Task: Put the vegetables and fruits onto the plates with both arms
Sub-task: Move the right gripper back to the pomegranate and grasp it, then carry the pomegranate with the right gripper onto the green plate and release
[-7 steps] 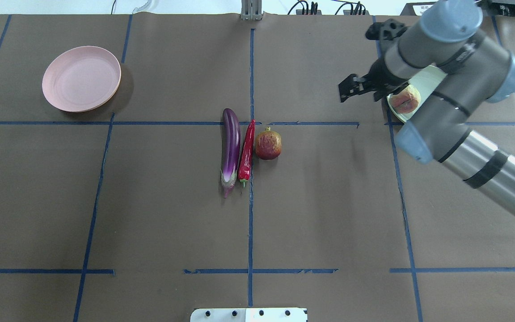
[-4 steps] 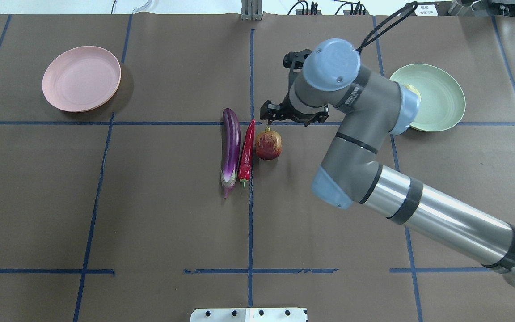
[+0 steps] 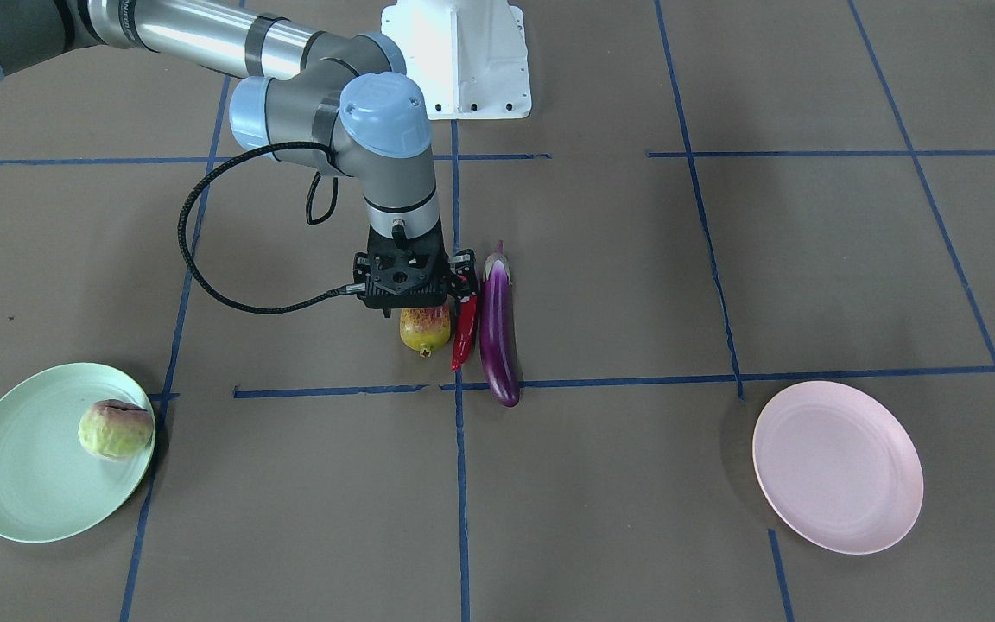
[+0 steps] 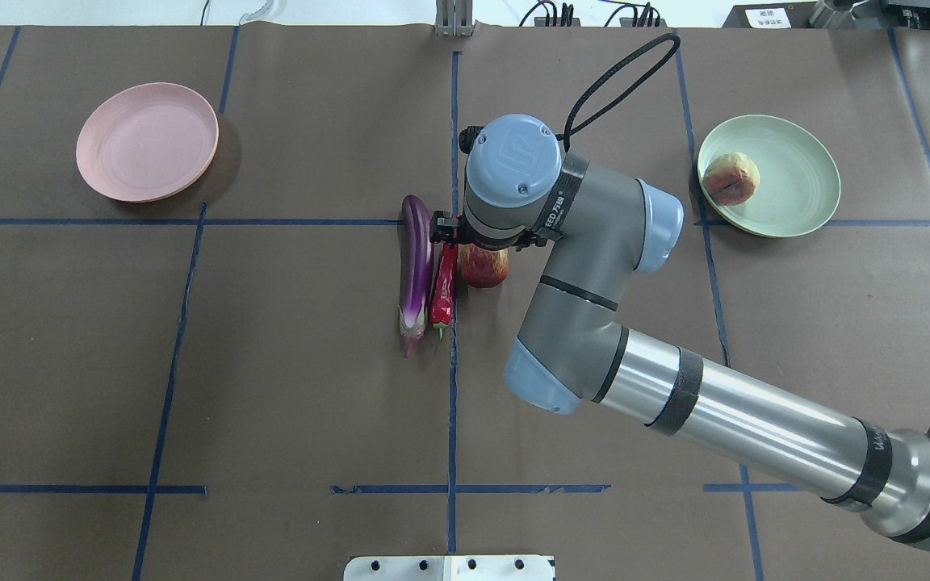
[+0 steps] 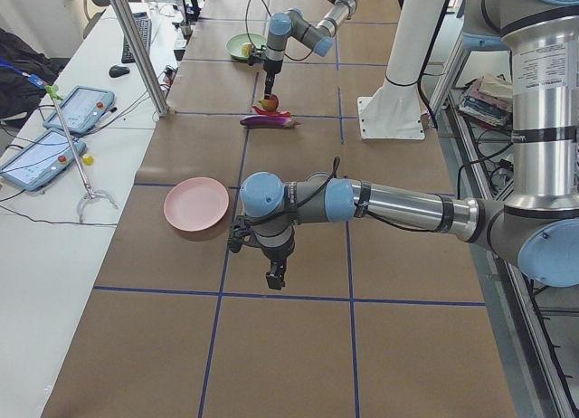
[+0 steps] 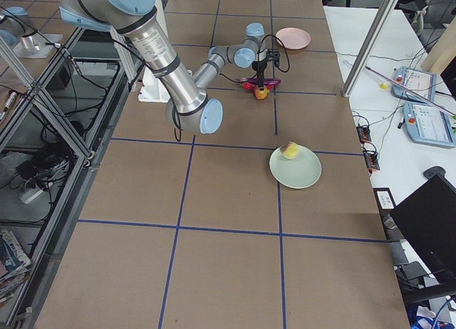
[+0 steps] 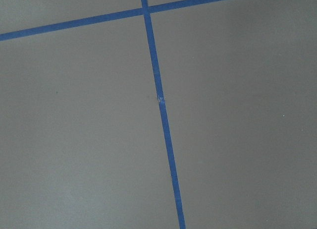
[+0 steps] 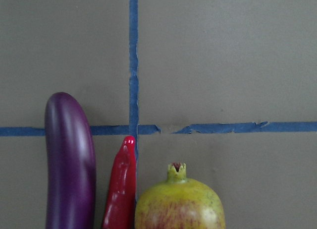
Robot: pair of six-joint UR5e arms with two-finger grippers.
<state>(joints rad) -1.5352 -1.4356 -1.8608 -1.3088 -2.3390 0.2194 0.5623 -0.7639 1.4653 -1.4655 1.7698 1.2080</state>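
Observation:
My right gripper (image 3: 412,299) hangs straight down just over the red-and-yellow-green mottled fruit (image 3: 425,329), (image 4: 485,268), jaws spread and empty; the wrist hides it in the overhead view. The red chili pepper (image 4: 443,294) and the purple eggplant (image 4: 416,266) lie side by side left of that fruit. The right wrist view shows the eggplant (image 8: 69,159), chili (image 8: 121,189) and fruit (image 8: 181,204). The pale green fruit (image 4: 730,177) sits on the mint green plate (image 4: 796,186). The pink plate (image 4: 146,141) is bare. My left gripper (image 5: 274,275) hovers over bare table near the pink plate; it is empty, but I cannot tell whether it is open or closed.
The white base block (image 3: 463,52) stands at the robot's side of the table. Blue tape lines (image 4: 453,403) cross the brown table cover. The right arm's forearm (image 4: 715,428) stretches over the table's right half.
My right arm swung left from the mint green plate to above the mottled fruit and came down toward it. The pale green fruit stays on the plate.

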